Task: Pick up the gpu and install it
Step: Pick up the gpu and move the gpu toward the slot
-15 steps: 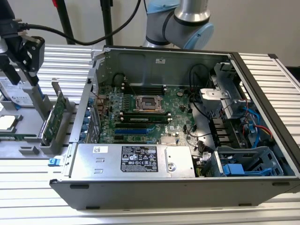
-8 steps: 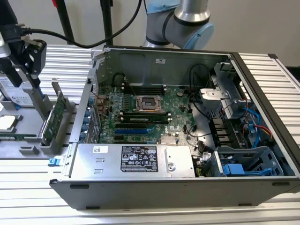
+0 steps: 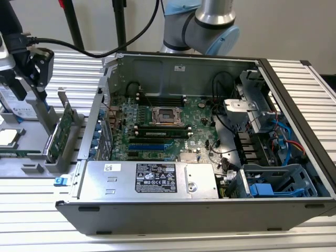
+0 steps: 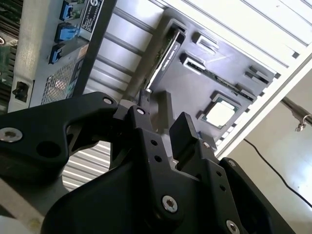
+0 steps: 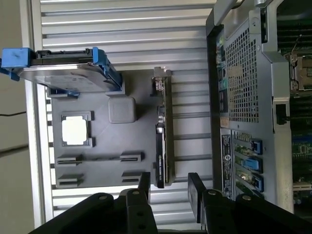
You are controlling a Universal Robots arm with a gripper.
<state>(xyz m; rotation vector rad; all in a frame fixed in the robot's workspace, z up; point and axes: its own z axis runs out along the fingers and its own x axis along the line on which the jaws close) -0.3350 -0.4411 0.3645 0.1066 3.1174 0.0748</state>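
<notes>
One gpu (image 5: 163, 141) stands on edge in the grey holder (image 5: 131, 146) on the counter (image 5: 122, 29), just beside the computer case (image 5: 243, 63), my end effector (image 5: 169, 192) wide open and empty near it; I judge it light, stiff, fragile, best pinched across its flat faces.

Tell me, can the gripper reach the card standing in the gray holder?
Probably yes. The gripper is open and looks lined up with the card, which stands on edge in the gray holder. Nothing seems to cover the card or sit between them.
</notes>
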